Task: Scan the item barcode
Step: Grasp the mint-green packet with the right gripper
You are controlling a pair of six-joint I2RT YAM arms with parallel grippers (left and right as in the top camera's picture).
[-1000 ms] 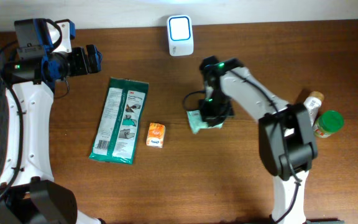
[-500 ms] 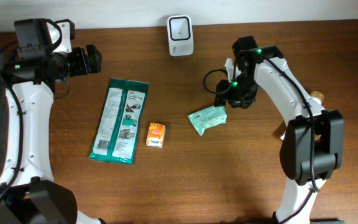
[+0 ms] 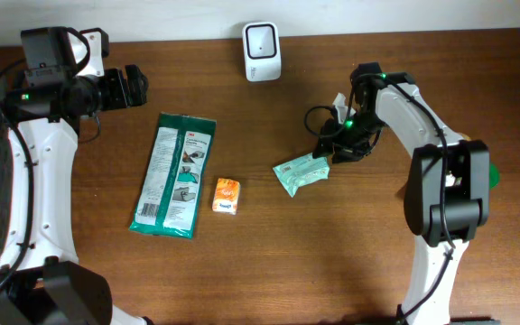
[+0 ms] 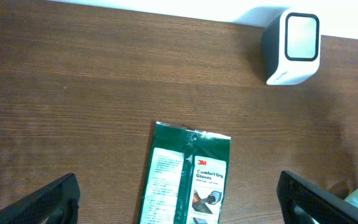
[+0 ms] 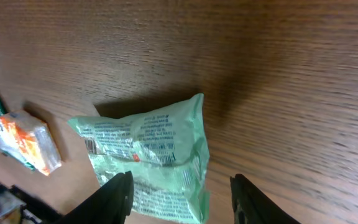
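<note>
Right gripper [image 5: 182, 200] half open, empty, just above pale green crinkled plastic packet [image 5: 148, 155] lying right of counter [image 3: 350, 262] centre. Seemingly pick-up step: next, clamp packet, present it to white boxy scanner [image 3: 262, 50] at far edge.

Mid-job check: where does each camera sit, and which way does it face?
Overhead: above the table, looking straight down; both arms, left hand and right hand show.
Left wrist: on the left arm, facing the scanner and glove pack; its open fingers at the bottom corners.
Right wrist: on the right arm, facing down at the green pouch; its fingers at the bottom edge.
Shared: overhead and left wrist both show the scanner.
</note>
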